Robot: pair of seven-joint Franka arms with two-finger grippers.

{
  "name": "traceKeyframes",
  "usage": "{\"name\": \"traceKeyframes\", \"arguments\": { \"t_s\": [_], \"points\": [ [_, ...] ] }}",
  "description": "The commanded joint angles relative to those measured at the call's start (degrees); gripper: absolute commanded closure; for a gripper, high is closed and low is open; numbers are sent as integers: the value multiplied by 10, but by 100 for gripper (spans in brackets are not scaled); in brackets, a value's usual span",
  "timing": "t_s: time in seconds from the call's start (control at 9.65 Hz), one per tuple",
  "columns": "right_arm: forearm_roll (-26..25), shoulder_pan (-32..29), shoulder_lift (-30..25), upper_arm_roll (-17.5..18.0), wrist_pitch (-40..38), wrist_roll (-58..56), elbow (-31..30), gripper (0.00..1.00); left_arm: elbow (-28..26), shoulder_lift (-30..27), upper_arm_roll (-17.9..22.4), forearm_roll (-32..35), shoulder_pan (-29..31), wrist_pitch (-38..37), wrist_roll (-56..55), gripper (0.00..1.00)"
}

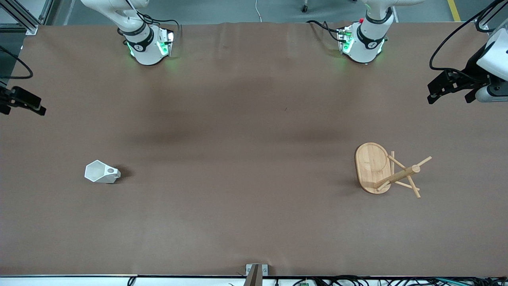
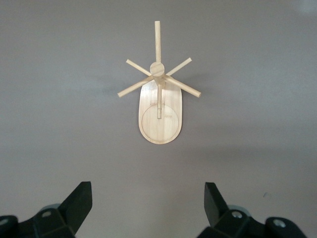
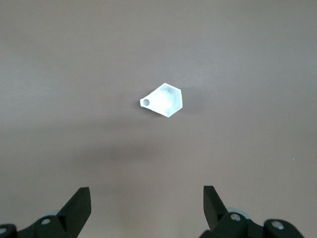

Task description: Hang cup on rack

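Observation:
The white faceted cup [image 1: 102, 172] sits on the brown table toward the right arm's end, its mouth showing from above and its pierced handle pointing toward the table's middle. It also shows in the right wrist view [image 3: 165, 100]. The bamboo rack [image 1: 373, 167] stands on its oval base toward the left arm's end, with the post and pegs up. It also shows in the left wrist view [image 2: 159, 109]. My right gripper [image 1: 24, 109] [image 3: 147, 196] is open and empty, high over the table's end near the cup. My left gripper [image 1: 450, 93] [image 2: 148, 193] is open and empty, high over the table's end near the rack.
The brown table cover [image 1: 254, 131] lies flat between cup and rack. The two arm bases [image 1: 147, 43] [image 1: 363, 39] stand along the table's edge farthest from the front camera. A small metal bracket [image 1: 256, 272] sits at the nearest edge.

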Motion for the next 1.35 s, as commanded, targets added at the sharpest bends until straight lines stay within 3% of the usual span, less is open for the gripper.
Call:
{"name": "traceKeyframes", "arguments": {
  "t_s": [0.0,0.21,0.52,0.83,1.24],
  "points": [
    [2,-9,0,-12,94,-15,-84,0,-2,11,0,3,1,-10,3,0],
    [5,-10,49,-36,161,-24,-111,0,-2,11,0,3,1,-10,3,0],
    [10,-13,112,-39,250,-49,-137,0,-2,11,0,3,1,-10,4,0],
    [76,-25,187,-42,295,-161,-137,2,-1,11,0,3,1,-10,4,0],
    [78,-25,245,-41,355,-191,-145,5,0,11,0,2,1,-10,3,0]
  ]
}}
